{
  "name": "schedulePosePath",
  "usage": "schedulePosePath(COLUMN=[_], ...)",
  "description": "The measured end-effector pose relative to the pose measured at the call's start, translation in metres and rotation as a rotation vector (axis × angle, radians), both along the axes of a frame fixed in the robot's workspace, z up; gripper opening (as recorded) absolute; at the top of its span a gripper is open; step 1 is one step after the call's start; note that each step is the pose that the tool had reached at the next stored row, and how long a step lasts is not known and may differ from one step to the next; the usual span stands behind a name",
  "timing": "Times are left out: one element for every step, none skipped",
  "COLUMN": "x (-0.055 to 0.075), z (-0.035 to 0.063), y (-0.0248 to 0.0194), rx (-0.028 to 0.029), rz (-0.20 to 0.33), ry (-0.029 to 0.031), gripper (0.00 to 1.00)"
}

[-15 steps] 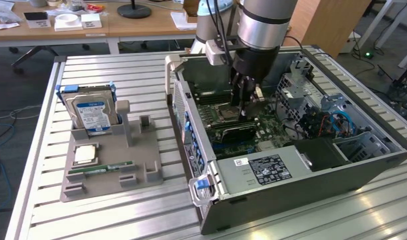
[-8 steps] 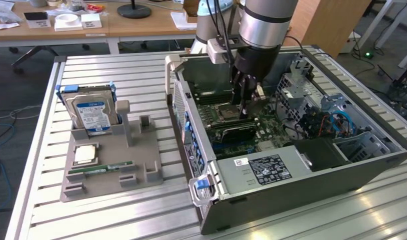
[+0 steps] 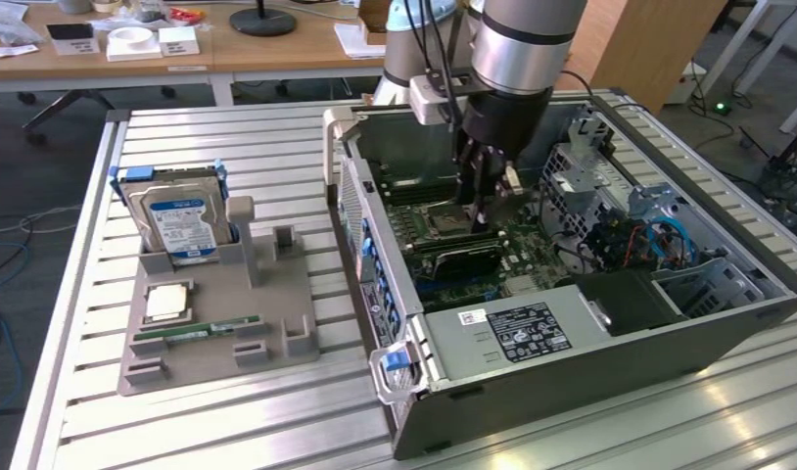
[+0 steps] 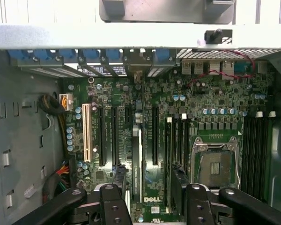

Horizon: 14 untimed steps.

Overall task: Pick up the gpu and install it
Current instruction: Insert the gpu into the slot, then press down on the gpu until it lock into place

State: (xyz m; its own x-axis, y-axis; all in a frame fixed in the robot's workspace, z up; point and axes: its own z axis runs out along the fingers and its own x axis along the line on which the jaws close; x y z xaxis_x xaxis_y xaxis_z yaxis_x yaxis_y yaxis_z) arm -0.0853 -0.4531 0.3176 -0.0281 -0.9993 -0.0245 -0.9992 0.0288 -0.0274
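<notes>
Green circuit board is being seen edge-on in the wrist view, where the gpu [image 4: 136,154] is standing upright in one of the long expansion slots of the motherboard [image 4: 215,93], its bracket end turned towards the rear wall of the case [image 3: 352,196]. In the exterior view it is being read as the dark-faced card [image 3: 461,258] low inside the case, just beneath the gripper [image 3: 484,211]. The gripper [image 4: 147,197] is being held with its jaws apart, one finger [image 4: 113,206] on each side of the card, and nothing is being clamped; whether either finger is touching the card cannot be told.

The card is being judged light, thin and stiff, but fragile: its faces are crowded with small parts, so it is best taken by its long bare edges or across the heatsink, squarely, without twist.

Room is being limited on every side. Neighbouring slots lie just beside the card, the processor socket [image 4: 214,164] is near, and cables [image 3: 653,235] are lying towards the exterior view's right. The case rim is enclosing the arm, so free movement is being judged mostly straight up. Well apart on the table, the fixture [image 3: 274,294] is carrying a hard drive [image 3: 176,220] and a memory stick [image 3: 196,331].
</notes>
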Motion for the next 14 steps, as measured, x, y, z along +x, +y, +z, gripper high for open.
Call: schedulePosePath(x=[0.0013,0.0024,0.0029,0.0029,0.0030,0.0030,0.0030,0.0030,0.0030,0.0030,0.0030,0.0030,0.0029,0.0030], z=[0.0000,0.0000,0.0000,0.0001,0.0000,0.0000,0.0000,0.0000,0.0000,0.0000,0.0000,0.0000,0.0000,0.0000], y=[0.0000,0.0000,-0.0001,-0.0001,0.0000,0.0000,0.0000,0.0000,0.0000,0.0000,0.0000,0.0000,0.0000,0.0000], rx=[0.0000,-0.0001,-0.0001,-0.0001,0.0000,0.0000,-0.0001,-0.0001,0.0000,-0.0001,0.0000,0.0000,-0.0001,-0.0001], rz=[0.000,0.000,0.000,0.000,0.000,0.000,0.000,0.000,0.000,0.000,0.000,0.000,0.000,0.000], ry=[0.0000,0.0000,0.0001,0.0001,0.0000,0.0000,0.0000,0.0000,0.0000,0.0000,0.0000,0.0000,0.0001,0.0000], gripper=[0.51,0.51,0.51,0.51,0.51,0.51,0.51,0.51,0.51,0.51,0.51,0.51,0.51,0.51])
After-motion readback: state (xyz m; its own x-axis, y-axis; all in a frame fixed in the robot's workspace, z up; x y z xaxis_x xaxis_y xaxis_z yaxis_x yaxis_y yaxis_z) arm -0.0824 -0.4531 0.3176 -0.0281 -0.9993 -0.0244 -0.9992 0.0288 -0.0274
